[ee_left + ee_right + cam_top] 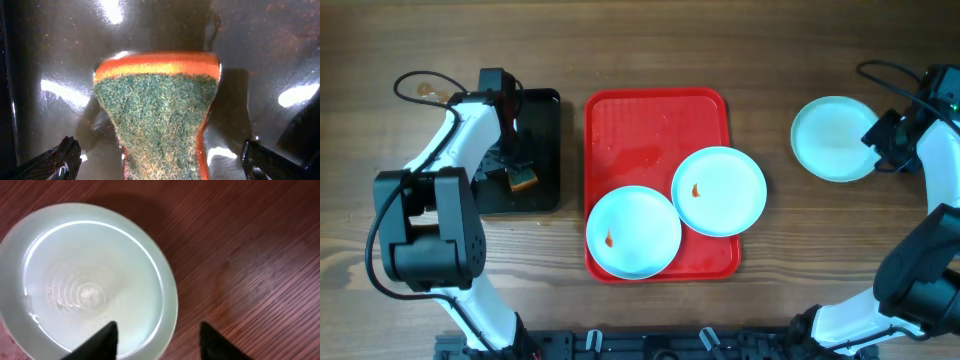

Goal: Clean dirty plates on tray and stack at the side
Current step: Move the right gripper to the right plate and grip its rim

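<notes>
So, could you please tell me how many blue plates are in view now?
3. One plate lies at the red tray's near left, a second plate on its right side, both orange-spotted; the third plate lies on the table at far right. None seems hidden.

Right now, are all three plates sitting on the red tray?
No, only two plates sit on the red tray; the third rests on the table beside it.

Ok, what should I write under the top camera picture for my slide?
Two stained plates on the red tray, one plate off to the side, sponge at the left gripper.
</notes>
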